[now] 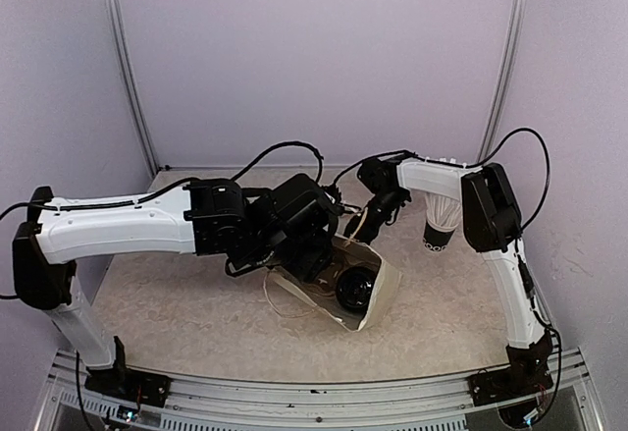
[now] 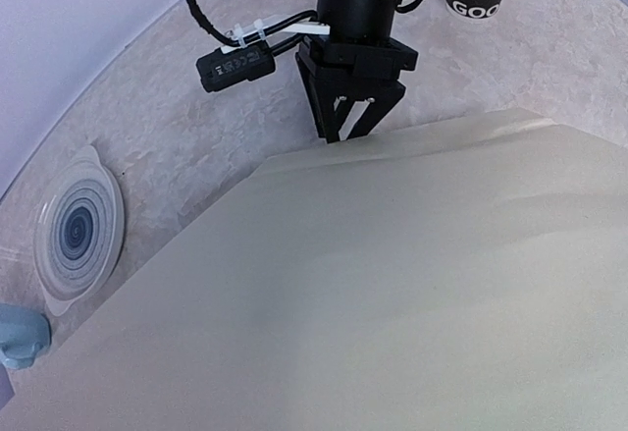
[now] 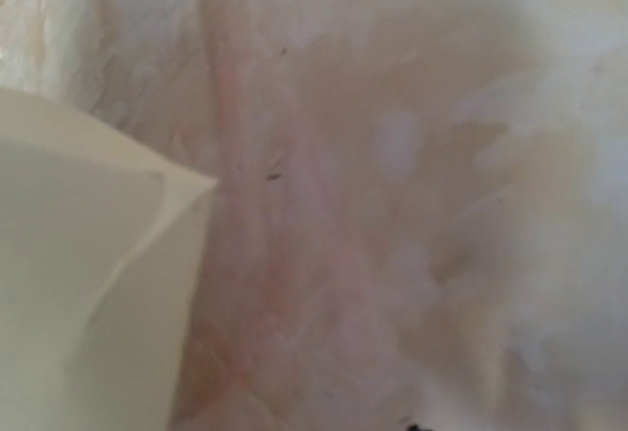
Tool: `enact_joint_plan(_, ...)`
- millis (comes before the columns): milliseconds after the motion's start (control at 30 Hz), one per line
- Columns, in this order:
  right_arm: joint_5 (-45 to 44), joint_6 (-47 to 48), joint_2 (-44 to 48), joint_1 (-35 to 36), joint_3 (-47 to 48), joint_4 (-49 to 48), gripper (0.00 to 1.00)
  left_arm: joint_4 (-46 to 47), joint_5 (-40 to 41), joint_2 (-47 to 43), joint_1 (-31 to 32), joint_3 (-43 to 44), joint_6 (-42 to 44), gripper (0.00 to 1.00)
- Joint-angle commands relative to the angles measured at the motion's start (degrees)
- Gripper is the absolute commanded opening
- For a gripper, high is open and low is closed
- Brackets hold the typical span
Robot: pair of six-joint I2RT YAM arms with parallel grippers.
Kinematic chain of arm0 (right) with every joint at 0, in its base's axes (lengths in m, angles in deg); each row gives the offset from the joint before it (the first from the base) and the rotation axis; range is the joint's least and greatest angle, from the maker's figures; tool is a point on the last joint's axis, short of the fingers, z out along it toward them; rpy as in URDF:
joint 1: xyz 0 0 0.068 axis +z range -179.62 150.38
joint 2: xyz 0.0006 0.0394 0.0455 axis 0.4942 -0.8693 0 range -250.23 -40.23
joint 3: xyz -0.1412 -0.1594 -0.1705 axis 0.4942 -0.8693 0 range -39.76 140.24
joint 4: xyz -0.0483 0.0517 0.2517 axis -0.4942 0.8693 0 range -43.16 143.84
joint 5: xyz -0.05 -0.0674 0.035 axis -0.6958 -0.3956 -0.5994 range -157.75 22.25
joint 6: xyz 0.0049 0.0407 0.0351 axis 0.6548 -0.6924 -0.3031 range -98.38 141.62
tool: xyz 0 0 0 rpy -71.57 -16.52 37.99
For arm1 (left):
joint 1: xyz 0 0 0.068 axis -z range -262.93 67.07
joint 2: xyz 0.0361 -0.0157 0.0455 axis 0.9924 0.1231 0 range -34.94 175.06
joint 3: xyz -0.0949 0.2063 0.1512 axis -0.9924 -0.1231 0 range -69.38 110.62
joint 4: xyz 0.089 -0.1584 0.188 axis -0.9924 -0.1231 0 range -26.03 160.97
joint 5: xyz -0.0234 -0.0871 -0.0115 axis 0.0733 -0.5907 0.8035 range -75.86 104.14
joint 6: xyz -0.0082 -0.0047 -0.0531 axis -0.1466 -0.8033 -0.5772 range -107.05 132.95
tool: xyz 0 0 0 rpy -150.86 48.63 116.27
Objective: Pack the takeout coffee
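The paper bag (image 1: pixel 388 279) sits mid-table (image 1: pixel 177 303) with its mouth gaping up at the overhead camera. Honestly can't tell if it's standing or tipped over. One lidded coffee cup (image 1: pixel 355 289) is down inside it, and all you really get is its round black lid. That's the only coffee I can make out, since the left arm (image 1: pixel 128 225) covers the bag's left side.

The left jaws are buried at the bag under the arm's own black wrist. Its wrist camera is mostly cream paper with none of its own fingers showing, so I can't tell whether they're open or gripping anything.

The right arm (image 1: pixel 491 215) comes in from the right. Seen from the left wrist camera, the right jaws are pinched down to a point right on the bag's rim, gripping the paper. Its own camera is a blurry mess: mottled table, a corner of the bag at the left, no fingers.

A black straw cup (image 1: pixel 442 227) stands just right of the bag. In the left wrist view its top is cut off and only "GOO" reads. At that view's left edge a round clear lid (image 2: pixel 78 230) with blue rings lies flat, and near it is a small blue cup (image 2: pixel 20 338), partly cropped by the frame.
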Motion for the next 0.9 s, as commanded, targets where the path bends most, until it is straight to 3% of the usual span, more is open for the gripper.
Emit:
enact_joint_plan(0,2.8,-0.4,-1.1,0.9,-0.9,0.5,0.39,2.7,-1.7,-0.9,-0.2,-3.5,1.4,0.43)
enact_joint_plan(867,6.3,-0.1,-1.5,2.0,-3.9,1.0,0.39,7.9,-3.1,0.3,-0.3,-6.6,7.5,0.43)
